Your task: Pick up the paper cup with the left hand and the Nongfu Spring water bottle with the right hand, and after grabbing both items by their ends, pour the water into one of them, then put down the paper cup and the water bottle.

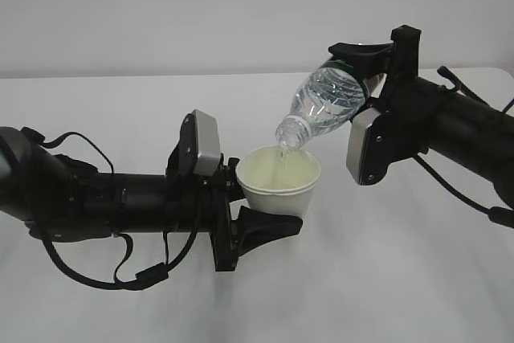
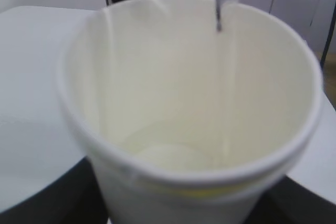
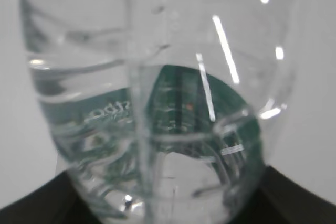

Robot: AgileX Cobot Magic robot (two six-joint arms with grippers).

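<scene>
The exterior view was taken from the front at a downward slant, well back — the white table [image 1: 120, 303] was seen almost to its far edge. The left wrist view was pressed close over the paper cup [image 2: 173, 129], facing into its mouth. The right wrist view was filled by the Nongfu Spring water bottle [image 3: 157, 103] — both things were shared with the exterior view.
</scene>
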